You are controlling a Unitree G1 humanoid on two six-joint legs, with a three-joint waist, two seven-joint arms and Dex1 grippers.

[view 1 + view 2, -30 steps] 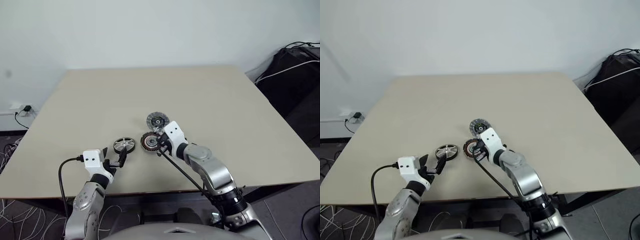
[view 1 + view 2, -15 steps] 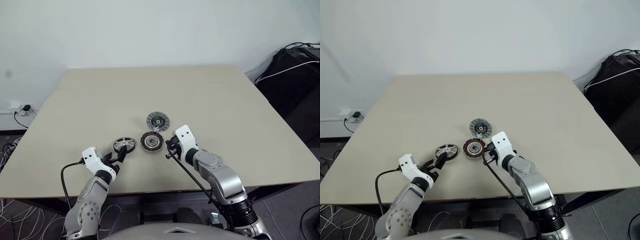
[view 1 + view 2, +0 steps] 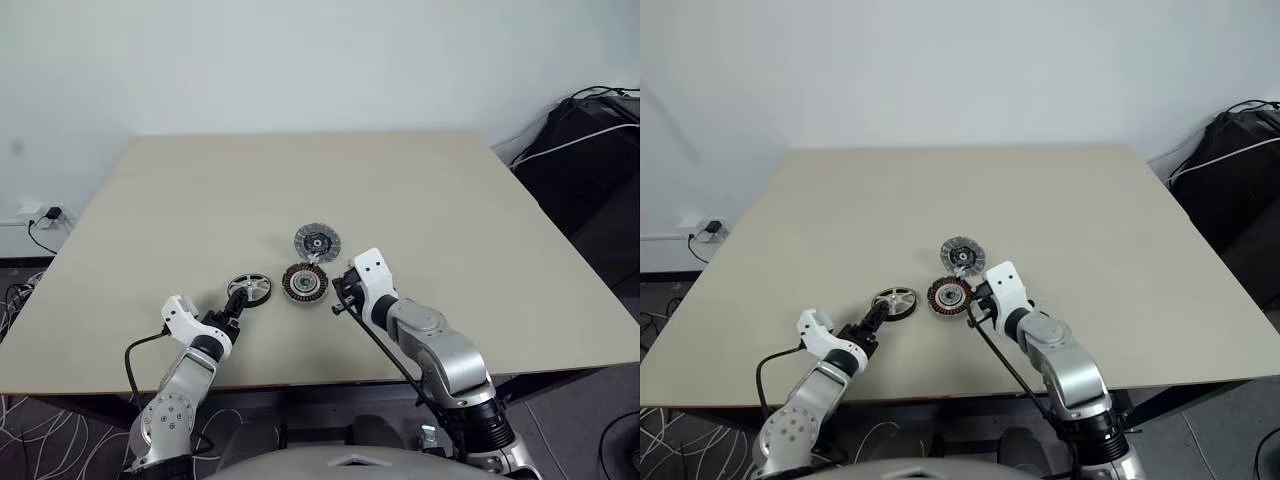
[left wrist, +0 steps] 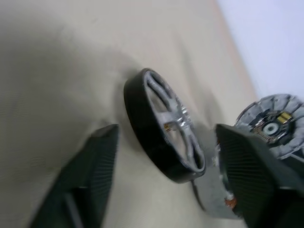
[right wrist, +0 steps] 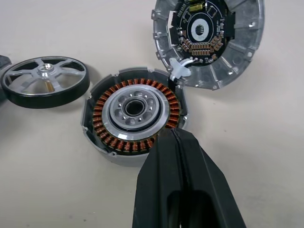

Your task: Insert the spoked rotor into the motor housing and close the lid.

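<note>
We see spoked rotor flat on surface, between parted fingers of left claw, ungripped; motor housing just beyond; right claw closed, empty.

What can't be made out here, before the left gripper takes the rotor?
- Rotor: left wrist view is blurred; whether either finger touches its rim is unclear.
- Housing: right wrist view, the shut right gripper covers its near edge; contact can't be told.
- Lid: cut off by that view's edge; its underside is hidden.
- Head views: left gripper too small to judge its opening.
</note>
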